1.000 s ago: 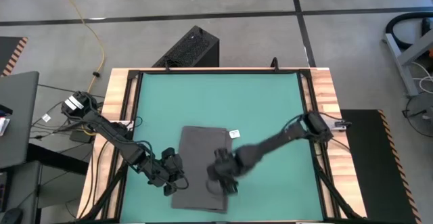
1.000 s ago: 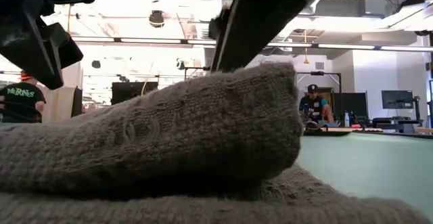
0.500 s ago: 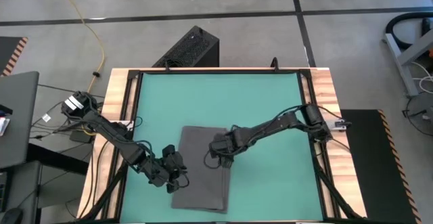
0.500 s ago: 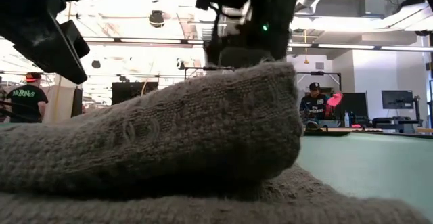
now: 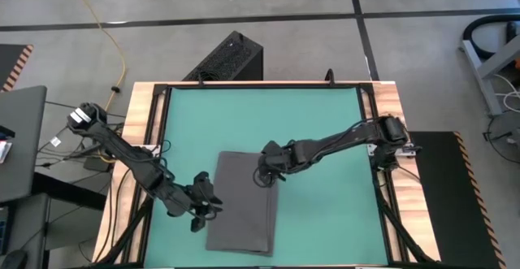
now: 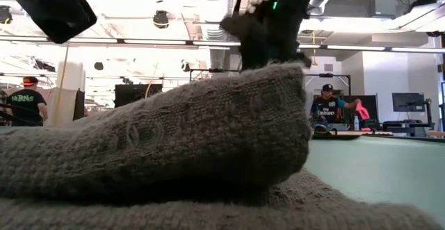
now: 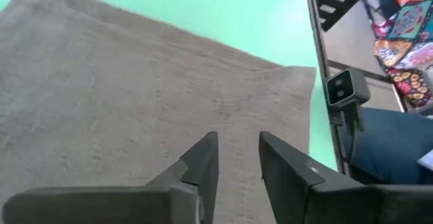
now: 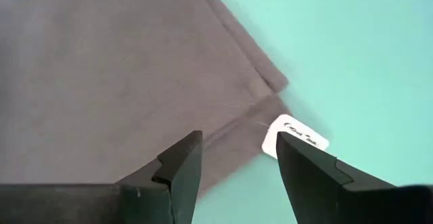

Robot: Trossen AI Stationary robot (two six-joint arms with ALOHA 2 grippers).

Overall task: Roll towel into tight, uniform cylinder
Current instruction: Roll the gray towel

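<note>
Grey towel (image 5: 242,200) lying flat and folded on green mat (image 5: 317,123) of worktop, left gripper (image 5: 201,210) at its left edge, jaws narrowly parted and empty, right gripper (image 5: 266,171) over its far right corner, jaws wide apart and empty, white tag (image 8: 295,135) below

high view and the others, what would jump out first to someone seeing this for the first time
The dark grey towel lies flat and folded on the near half of the green mat, not yet rolled, its white tag poking out at one corner. The right gripper hangs open over that far right corner, while the left gripper sits open at the towel's left edge. In the low view the towel's fold fills most of the picture.
</note>
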